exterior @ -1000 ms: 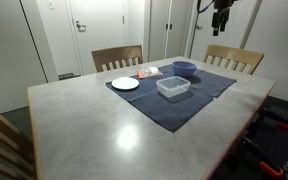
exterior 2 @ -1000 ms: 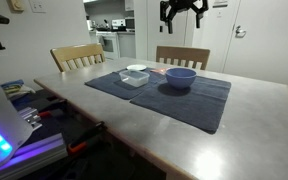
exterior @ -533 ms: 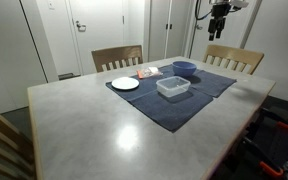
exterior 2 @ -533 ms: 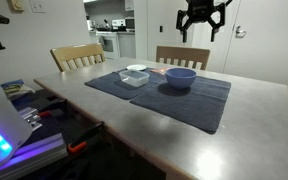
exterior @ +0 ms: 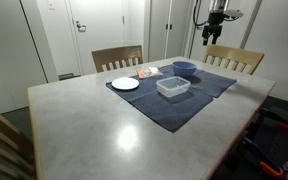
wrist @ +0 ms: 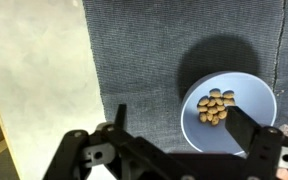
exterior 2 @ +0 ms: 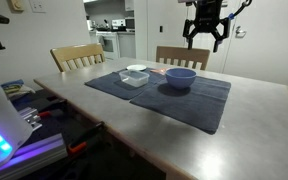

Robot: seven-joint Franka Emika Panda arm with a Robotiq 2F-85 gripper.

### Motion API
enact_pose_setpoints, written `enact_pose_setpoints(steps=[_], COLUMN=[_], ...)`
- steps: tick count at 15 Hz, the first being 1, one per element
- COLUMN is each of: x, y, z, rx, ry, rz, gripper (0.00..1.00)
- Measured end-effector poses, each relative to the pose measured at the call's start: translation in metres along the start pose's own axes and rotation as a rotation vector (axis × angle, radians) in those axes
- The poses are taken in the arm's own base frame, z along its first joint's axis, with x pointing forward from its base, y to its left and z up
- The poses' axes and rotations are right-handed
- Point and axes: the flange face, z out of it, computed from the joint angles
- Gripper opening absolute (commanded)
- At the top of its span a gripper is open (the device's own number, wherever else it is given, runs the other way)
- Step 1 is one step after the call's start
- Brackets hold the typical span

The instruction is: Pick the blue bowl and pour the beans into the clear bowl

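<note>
The blue bowl (exterior: 184, 68) sits on a dark blue mat (exterior: 174, 108) at the far side of the table, also seen in an exterior view (exterior 2: 180, 77). In the wrist view the blue bowl (wrist: 252, 98) looks pale blue inside and holds a small pile of beans (wrist: 216, 106). The clear bowl (exterior: 173, 87) stands on the mat beside it, also seen in an exterior view (exterior 2: 136, 75). My gripper (exterior: 215, 32) hangs open and empty well above the blue bowl, as both exterior views show (exterior 2: 204, 38). In the wrist view its fingers (wrist: 182, 125) straddle the bowl's left part.
A flat white plate (exterior: 125, 84) lies at the mat's corner, with a small orange-and-white object (exterior: 148, 72) behind it. Wooden chairs (exterior: 117, 57) (exterior: 234, 57) stand at the table's far edges. The grey table (exterior: 94, 120) extends toward the camera.
The gripper has come down from near the top of the frame and shifted sideways, now hanging lower above the blue bowl. The bowls have not moved.
</note>
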Motion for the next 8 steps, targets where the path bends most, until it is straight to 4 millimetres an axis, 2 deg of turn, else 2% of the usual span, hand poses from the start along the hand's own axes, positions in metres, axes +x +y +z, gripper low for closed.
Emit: enact_pose_setpoints(steps=[8], x=[0.013], y=[-0.017], z=[0.045], rx=[0.014], ry=[-0.018], rz=[0.068], gripper=[1.00])
